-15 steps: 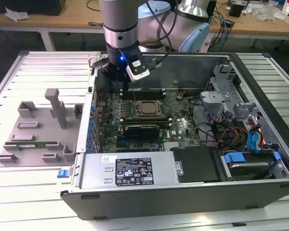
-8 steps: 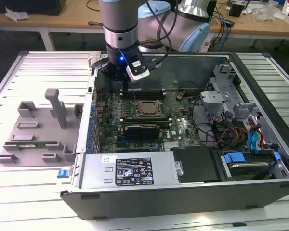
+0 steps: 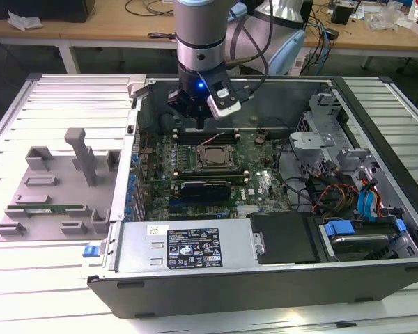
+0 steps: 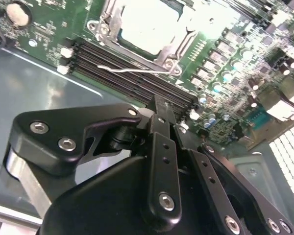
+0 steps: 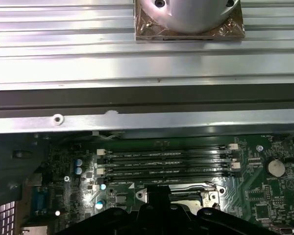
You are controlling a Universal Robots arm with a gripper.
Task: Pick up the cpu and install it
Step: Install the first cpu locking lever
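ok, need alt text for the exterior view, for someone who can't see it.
The arm's gripper hangs inside an open computer case, just above the memory slots beside the socket where the cpu lies. A grey holder tray sits on the slatted table at the exterior view's left.

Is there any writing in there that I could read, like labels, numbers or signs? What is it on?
No text can be quoted.
Black-and-white label on the silver metal box: print and symbols too small to read.
Small white sticker beside it: unreadable.
White print along the memory slots: too small to read.
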